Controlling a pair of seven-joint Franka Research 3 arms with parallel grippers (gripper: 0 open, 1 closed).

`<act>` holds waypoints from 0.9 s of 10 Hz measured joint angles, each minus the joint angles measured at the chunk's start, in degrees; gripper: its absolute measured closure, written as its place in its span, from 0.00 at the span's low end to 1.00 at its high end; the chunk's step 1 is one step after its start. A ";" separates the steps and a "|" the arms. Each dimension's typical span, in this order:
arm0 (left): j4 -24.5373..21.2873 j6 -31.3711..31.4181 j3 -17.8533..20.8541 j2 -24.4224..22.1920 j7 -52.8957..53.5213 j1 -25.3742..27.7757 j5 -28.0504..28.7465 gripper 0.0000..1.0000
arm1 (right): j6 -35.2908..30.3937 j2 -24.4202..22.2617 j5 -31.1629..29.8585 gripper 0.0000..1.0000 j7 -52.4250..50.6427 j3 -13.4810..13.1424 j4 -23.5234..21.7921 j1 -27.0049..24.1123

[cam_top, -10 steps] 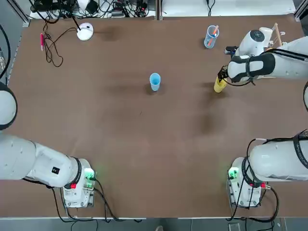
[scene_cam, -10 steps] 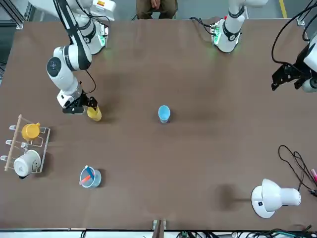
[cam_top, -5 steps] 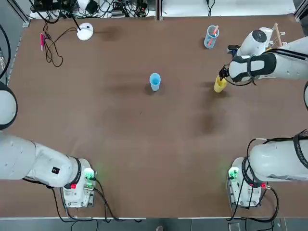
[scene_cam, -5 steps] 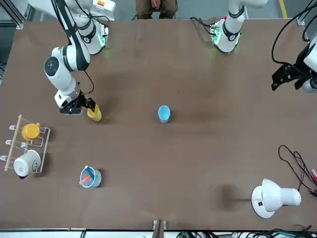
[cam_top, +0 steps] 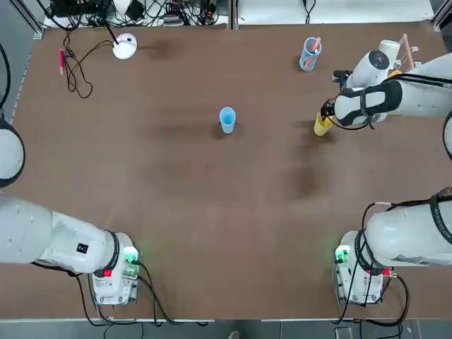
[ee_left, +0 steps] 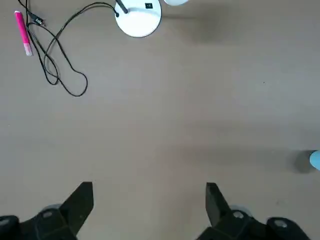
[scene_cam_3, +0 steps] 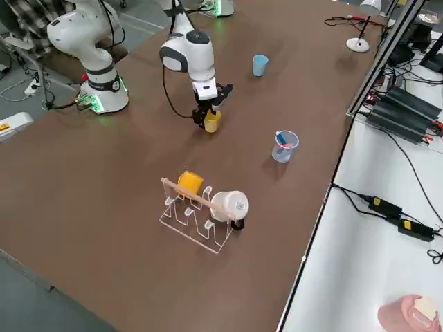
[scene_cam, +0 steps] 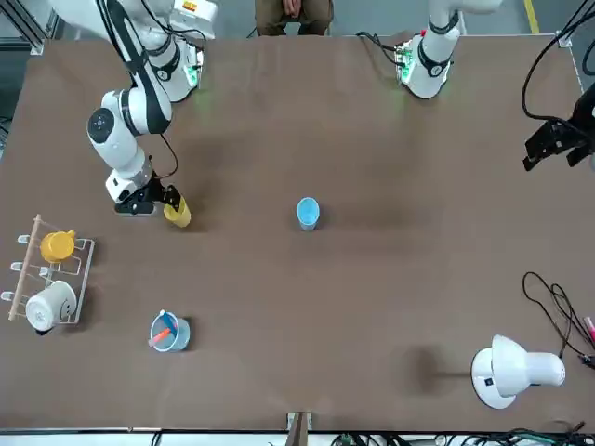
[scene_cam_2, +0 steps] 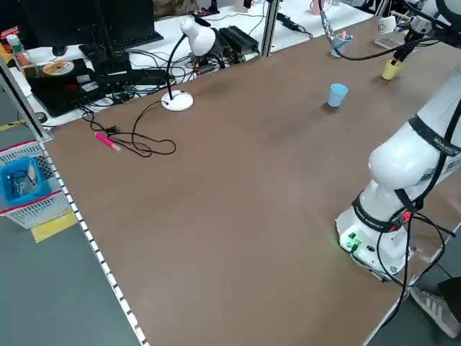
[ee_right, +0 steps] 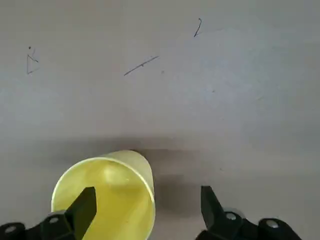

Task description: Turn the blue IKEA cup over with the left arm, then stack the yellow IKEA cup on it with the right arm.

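The right tool (cam_top: 326, 109) partly hides the yellow cup (cam_top: 322, 126).

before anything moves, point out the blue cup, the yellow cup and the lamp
blue cup (scene_cam_3: 259, 66): right side view, on its outer side wall
yellow cup (ee_right: 115, 200): right wrist view, on its inner wall
lamp (scene_cam: 509, 368): front view, on its white head

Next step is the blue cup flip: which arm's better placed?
Left, I'd say: its gripper is open and empty, while the right gripper is over at the yellow cup, away from the blue cup.
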 joint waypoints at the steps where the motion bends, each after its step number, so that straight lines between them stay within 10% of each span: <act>1: 0.39 0.00 -1.72 0.66 0.22 2.54 -0.08 0.01 | 0.54 0.84 0.00 0.15 0.00 -0.02 0.00 -0.09; 6: 5.83 -1.76 -10.14 5.73 0.48 10.81 -1.84 0.01 | 1.08 1.18 0.00 0.96 0.30 0.02 0.09 -0.60; 9: 6.32 -2.04 -11.13 6.01 0.99 10.94 -1.87 0.01 | -0.20 1.05 0.00 0.96 2.79 0.09 1.04 -0.56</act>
